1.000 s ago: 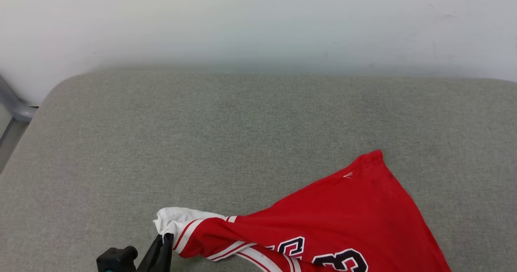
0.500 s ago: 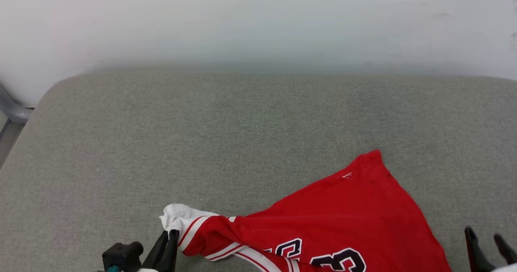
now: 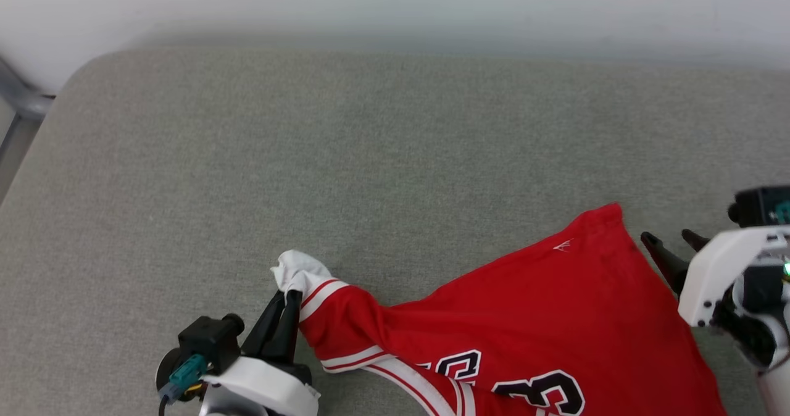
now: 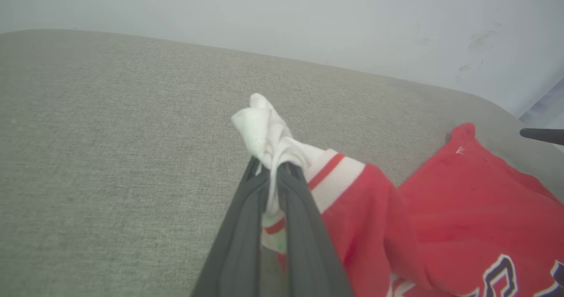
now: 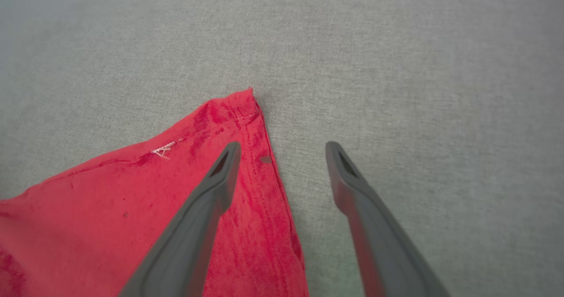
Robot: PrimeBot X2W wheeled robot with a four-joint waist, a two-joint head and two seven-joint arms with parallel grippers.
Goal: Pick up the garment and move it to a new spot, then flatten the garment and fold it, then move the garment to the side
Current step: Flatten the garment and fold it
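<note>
On a grey cushion (image 3: 395, 157) by a white wall (image 3: 395, 2), left hand (image 3: 289, 295) pinches the garment (image 3: 543, 305); right hand (image 3: 666, 237) gapes.

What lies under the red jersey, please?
The red jersey lies on the grey upholstered cushion. Whatever is beneath its covered middle cannot be seen. The left gripper pinches its white end.

A bare indoor room, its kind unclear: a grey fabric-covered pad (image 3: 370, 157) against a scuffed white wall (image 4: 282, 10), beside a grey metal rail (image 3: 24, 100).
</note>
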